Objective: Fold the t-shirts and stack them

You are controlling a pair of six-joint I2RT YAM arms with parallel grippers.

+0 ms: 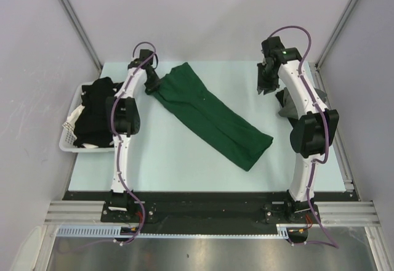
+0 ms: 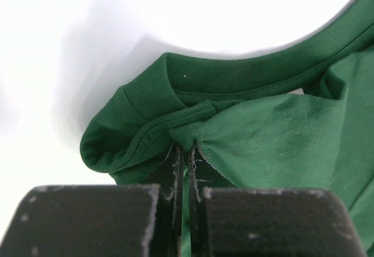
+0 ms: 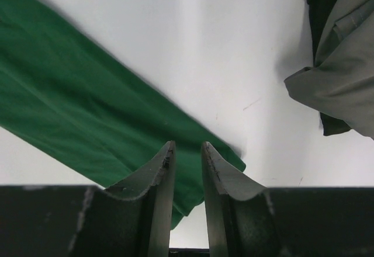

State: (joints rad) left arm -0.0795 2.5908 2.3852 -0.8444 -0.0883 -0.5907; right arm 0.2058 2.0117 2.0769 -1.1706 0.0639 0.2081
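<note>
Leftward, white basket (image 1: 68, 137) with black t-shirts (image 1: 95, 111)

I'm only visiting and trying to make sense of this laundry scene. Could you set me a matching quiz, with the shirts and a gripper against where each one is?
1 green t-shirt
2 grey t-shirt
3 black t-shirts
4 left gripper

A heaped in the white basket on the left
B shut on a collar
C stretched slantwise across the table
D bunched beside the right arm

Pairs: 1-C, 2-D, 3-A, 4-B
</note>
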